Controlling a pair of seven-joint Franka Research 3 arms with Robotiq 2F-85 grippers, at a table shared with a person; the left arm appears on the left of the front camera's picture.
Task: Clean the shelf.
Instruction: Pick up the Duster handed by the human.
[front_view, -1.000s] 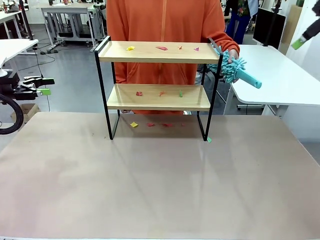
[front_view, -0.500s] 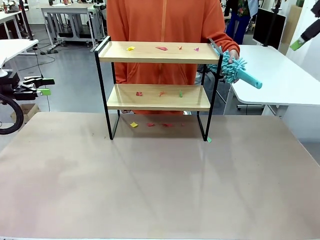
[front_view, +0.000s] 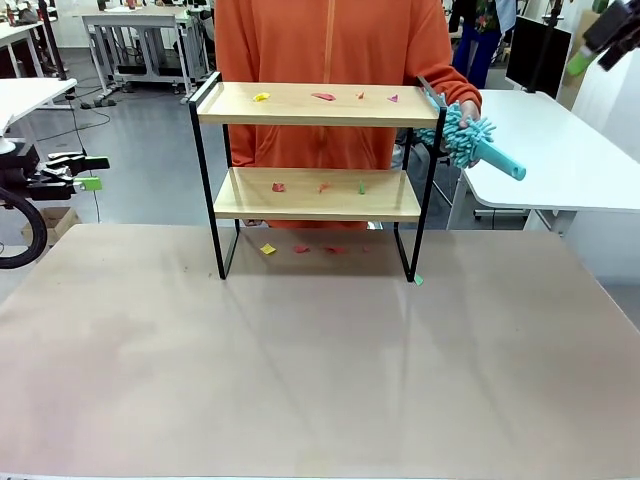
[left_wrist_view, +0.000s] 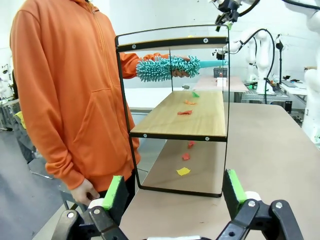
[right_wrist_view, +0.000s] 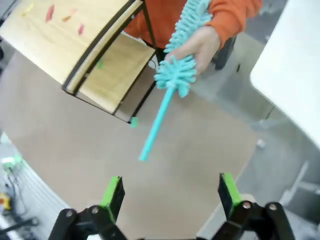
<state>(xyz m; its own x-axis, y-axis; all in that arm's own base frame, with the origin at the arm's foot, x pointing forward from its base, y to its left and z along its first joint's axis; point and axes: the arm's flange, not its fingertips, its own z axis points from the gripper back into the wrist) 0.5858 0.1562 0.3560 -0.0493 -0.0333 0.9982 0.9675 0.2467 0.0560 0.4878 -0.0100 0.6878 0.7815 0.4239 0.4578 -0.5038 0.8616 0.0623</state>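
a: where's the shelf (front_view: 316, 105)?
b: far side of the table (front_view: 320, 360), in front of the person (front_view: 330, 45). two light boards, thin black frame. teal duster (front_view: 466, 136) held at its top right corner. my left pincer (left_wrist_view: 174, 189) and right pincer (right_wrist_view: 170, 190) both apart, empty. coloured scraps (front_view: 323, 96) on both boards.

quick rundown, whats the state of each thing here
shelf: upright on the table, littered on both boards
scraps: loose, some also on the table under the shelf
duster: held by the person's hand beside the shelf's top board, handle free
left gripper: open, empty
right gripper: open, empty
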